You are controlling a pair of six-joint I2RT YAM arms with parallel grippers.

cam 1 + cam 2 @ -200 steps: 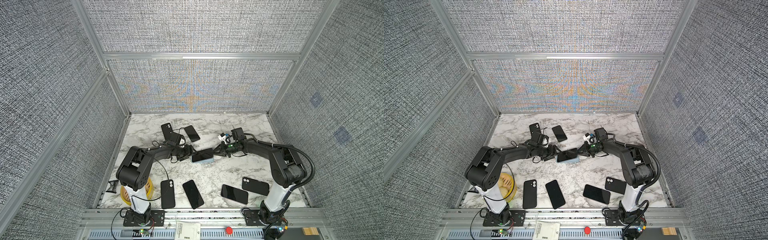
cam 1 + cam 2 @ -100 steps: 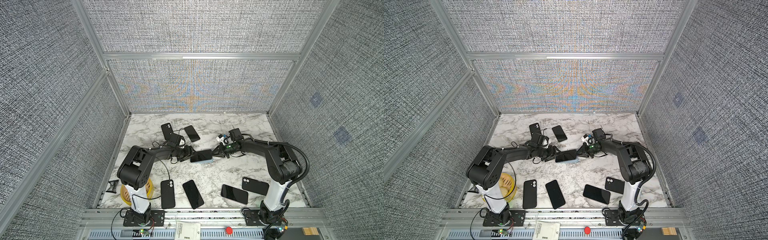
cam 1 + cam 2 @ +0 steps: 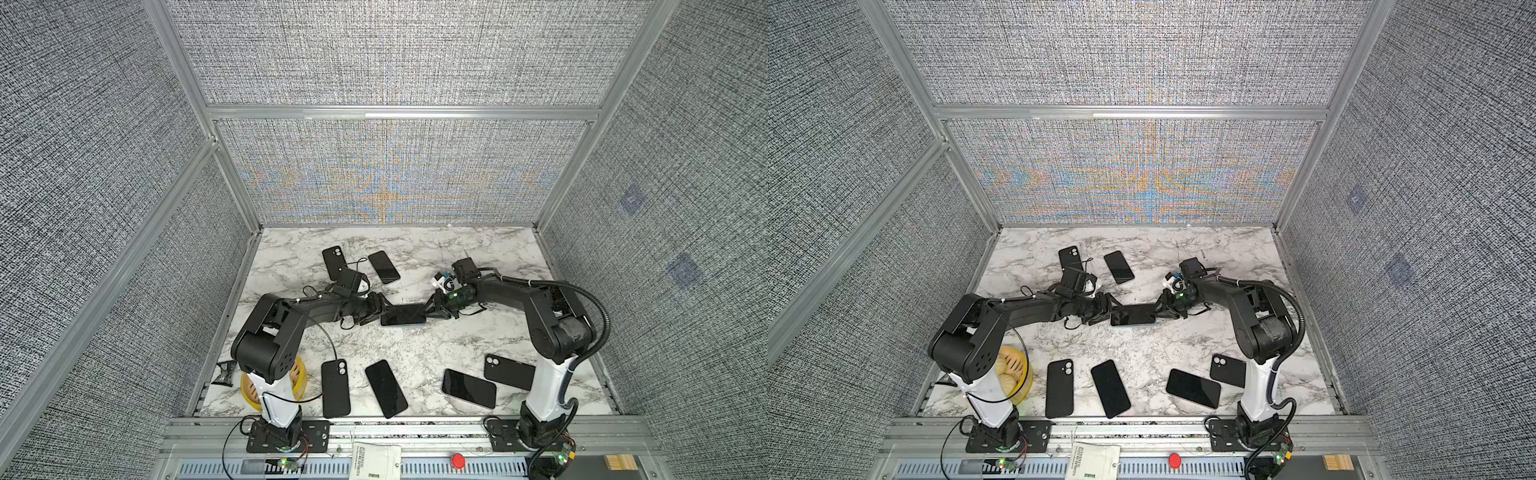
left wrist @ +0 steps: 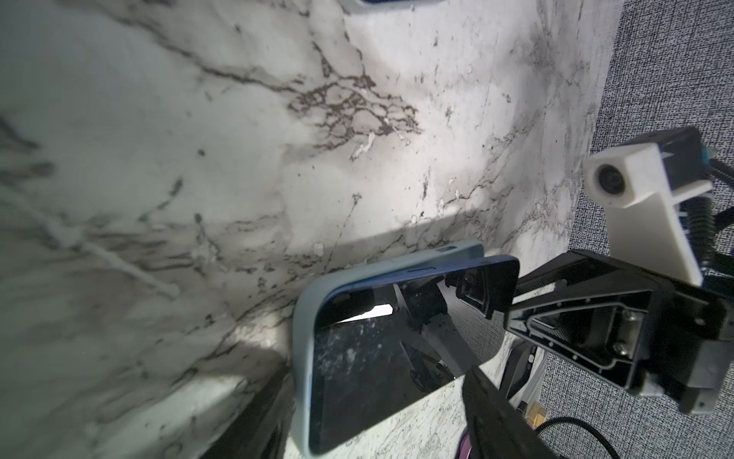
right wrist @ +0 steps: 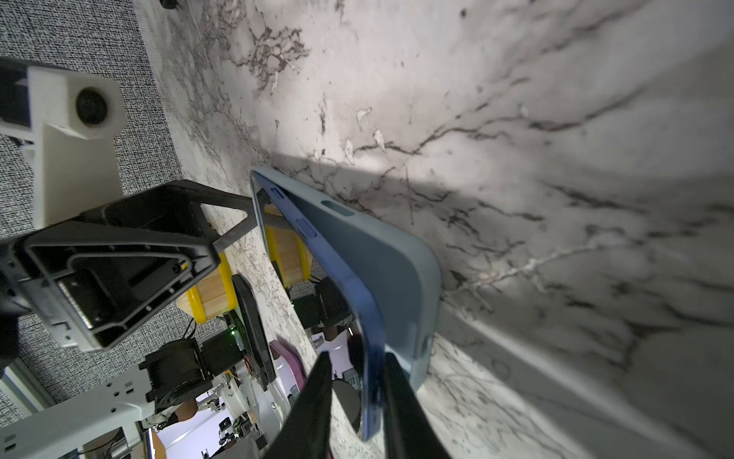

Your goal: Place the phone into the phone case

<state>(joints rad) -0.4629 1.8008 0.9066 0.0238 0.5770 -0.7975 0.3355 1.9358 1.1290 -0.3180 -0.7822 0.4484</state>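
A phone (image 3: 403, 314) with a dark screen and blue edge lies partly inside a light-blue phone case (image 4: 304, 357) in the middle of the marble table, in both top views. One end still stands out of the case (image 5: 381, 254). My left gripper (image 3: 380, 313) reaches in from the left and is part open across the width of the case end, a finger (image 4: 488, 413) on each side. From the right, my right gripper (image 5: 357, 359) straddles the blue edge of the phone (image 5: 369, 357), its jaws slightly parted with a gap showing on the screen side.
Two dark phones (image 3: 333, 262) (image 3: 383, 267) lie behind the arms. Several more phones or cases lie near the front edge (image 3: 336, 388) (image 3: 385, 388) (image 3: 468, 387) (image 3: 509, 371). A yellow-rimmed basket (image 3: 299, 376) stands by the left arm's base. Grey fabric walls enclose the table.
The phone and case, tilted a second ago, now lie flatter and a little further left. The right gripper's jaws, shut on the phone's end before, have parted.
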